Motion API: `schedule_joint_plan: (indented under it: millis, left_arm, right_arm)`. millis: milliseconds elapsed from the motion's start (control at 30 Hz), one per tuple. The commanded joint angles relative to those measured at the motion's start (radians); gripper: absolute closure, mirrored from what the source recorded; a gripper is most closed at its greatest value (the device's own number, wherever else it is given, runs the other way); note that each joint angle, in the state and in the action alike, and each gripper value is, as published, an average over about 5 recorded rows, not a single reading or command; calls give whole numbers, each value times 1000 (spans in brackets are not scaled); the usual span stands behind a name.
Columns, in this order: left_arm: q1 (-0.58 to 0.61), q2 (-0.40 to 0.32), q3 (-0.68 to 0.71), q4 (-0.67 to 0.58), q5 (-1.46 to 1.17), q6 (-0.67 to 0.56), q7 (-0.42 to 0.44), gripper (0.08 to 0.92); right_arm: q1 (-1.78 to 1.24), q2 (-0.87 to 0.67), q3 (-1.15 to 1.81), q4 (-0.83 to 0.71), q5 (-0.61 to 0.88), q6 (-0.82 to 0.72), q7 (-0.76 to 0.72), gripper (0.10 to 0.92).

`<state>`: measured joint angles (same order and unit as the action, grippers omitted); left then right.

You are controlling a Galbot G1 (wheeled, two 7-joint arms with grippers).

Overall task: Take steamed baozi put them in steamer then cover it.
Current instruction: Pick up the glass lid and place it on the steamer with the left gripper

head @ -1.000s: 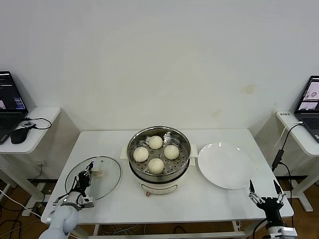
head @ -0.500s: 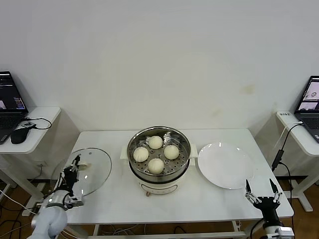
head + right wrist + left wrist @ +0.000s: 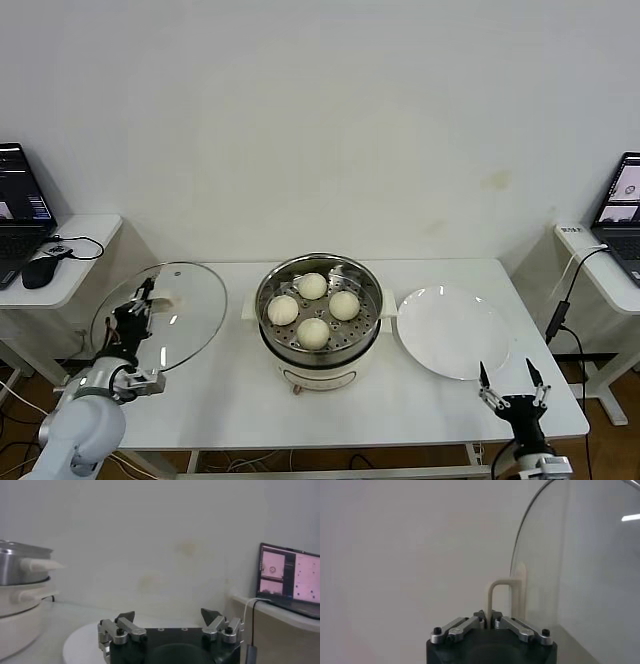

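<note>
The steamer stands mid-table with several cream-white baozi on its perforated tray. The glass cover hangs tilted above the table's left end, clear of the steamer. My left gripper is shut on the cover's cream handle. In the left wrist view the fingers pinch that handle, with the glass beside it. My right gripper waits open and empty at the table's near right edge. The right wrist view shows its jaws spread wide, the steamer off to one side.
A flat white plate lies right of the steamer, just beyond my right gripper, and shows too in the right wrist view. Side tables with a laptop and mouse on the left and another laptop on the right flank the work table.
The cover has risen off the table in my left gripper, tilting up and shifting left. My right gripper has drifted a little left along the near edge, still open.
</note>
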<state>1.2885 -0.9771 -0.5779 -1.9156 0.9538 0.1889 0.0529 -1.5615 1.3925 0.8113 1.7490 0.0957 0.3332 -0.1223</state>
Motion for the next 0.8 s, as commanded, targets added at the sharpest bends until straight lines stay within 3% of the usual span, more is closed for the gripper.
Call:
schedule_joint_plan:
  millis: [33, 233, 367, 800]
  left_arm:
    - [-137, 47, 267, -143, -26, 134, 85, 863]
    - [-271, -6, 410, -106, 91, 203, 168, 863]
    - [-321, -93, 458, -76, 233, 224, 219, 863]
    - [-386, -403, 493, 47, 472, 274, 300, 863]
  right_arm:
    - [15, 32, -41, -33, -168, 26, 46, 203]
    - [46, 70, -52, -65, -277, 45, 84, 203]
    - [72, 103, -44, -82, -355, 61, 105, 203]
    - [85, 99, -57, -107, -350, 56, 101, 202]
